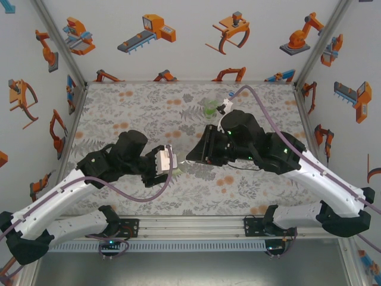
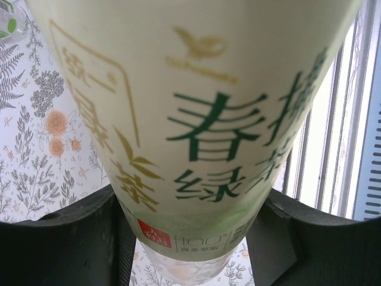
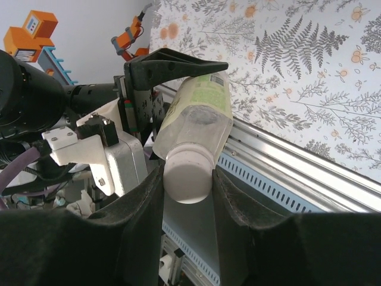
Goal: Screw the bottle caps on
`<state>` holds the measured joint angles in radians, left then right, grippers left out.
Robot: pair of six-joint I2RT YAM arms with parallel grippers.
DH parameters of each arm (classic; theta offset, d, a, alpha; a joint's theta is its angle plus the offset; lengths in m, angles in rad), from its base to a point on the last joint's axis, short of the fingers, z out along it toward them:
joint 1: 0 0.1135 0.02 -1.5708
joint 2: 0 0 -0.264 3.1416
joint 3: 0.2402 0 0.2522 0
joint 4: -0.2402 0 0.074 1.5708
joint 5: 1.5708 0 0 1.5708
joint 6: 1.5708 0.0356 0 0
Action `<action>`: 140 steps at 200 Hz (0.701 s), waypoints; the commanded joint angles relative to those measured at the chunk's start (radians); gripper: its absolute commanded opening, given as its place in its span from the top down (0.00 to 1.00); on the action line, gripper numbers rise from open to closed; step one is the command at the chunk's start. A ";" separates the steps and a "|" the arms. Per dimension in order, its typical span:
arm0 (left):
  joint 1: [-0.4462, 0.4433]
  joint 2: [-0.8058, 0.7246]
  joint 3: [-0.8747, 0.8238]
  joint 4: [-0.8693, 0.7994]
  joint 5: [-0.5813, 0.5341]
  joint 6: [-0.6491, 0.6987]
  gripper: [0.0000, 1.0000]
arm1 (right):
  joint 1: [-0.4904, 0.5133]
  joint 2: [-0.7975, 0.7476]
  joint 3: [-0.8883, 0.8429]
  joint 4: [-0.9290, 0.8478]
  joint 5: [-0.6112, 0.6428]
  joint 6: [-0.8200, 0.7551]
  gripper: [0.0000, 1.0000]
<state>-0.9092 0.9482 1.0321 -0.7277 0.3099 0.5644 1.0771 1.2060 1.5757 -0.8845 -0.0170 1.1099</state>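
top view: the left gripper [image 1: 169,162] and right gripper [image 1: 195,156] meet at table centre with the pale bottle [image 1: 174,167] between them. a green bottle [image 1: 209,108] stands toward 12 o'clock.

left wrist: the left fingers [image 2: 65,238] clamp the pale bottle [image 2: 196,107] at 6 o'clock.

right wrist: the right fingers [image 3: 140,214] pinch the white cap [image 3: 187,176] at the pale bottle's end. the left gripper holds the bottle's body toward 11 o'clock.

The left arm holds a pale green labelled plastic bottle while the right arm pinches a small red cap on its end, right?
Not quite. The small round plastic cap in the right arm's jaws is white, not red, as the right wrist view shows. The left arm's jaws do hold the pale green labelled plastic bottle.
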 commanded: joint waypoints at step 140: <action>-0.004 0.100 0.166 -0.074 0.049 -0.132 1.00 | 0.004 0.078 0.090 -0.183 0.146 -0.108 0.97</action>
<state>-0.9096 1.0481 1.1435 -0.8543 0.3225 0.4652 1.0775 1.2564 1.6436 -0.9550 0.0818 1.0615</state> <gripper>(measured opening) 0.586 0.350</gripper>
